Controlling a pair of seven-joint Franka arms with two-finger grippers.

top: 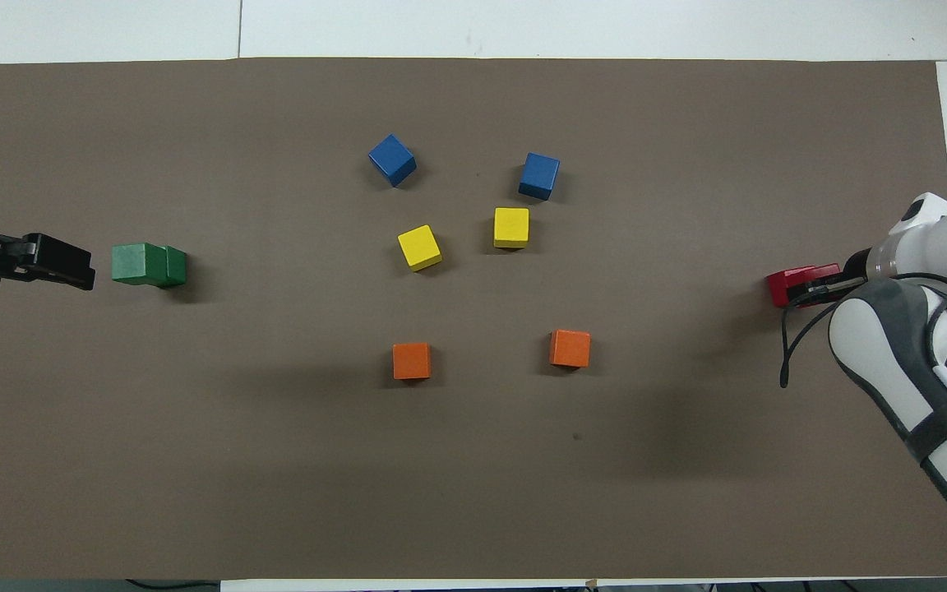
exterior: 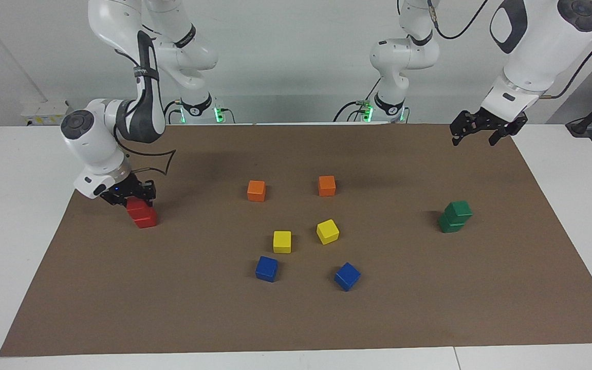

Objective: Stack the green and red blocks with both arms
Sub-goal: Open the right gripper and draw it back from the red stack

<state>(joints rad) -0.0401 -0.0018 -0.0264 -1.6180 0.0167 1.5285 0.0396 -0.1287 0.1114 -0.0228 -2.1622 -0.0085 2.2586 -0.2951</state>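
Two red blocks are stacked at the right arm's end of the mat, the upper red block (exterior: 134, 207) (top: 786, 284) sitting slightly askew on the lower red block (exterior: 146, 219). My right gripper (exterior: 132, 198) (top: 820, 288) is down at the upper red block and hides its top. Two green blocks are stacked at the left arm's end, the upper green block (exterior: 459, 210) (top: 130, 263) offset on the lower green block (exterior: 450, 224) (top: 169, 266). My left gripper (exterior: 473, 136) (top: 71, 270) hangs open and empty, raised over the mat beside the green stack.
In the middle of the brown mat (exterior: 296, 318) lie two orange cubes (exterior: 256, 190) (exterior: 327, 185), two yellow cubes (exterior: 282, 241) (exterior: 328, 231) and two blue cubes (exterior: 266, 269) (exterior: 347, 276). White table surrounds the mat.
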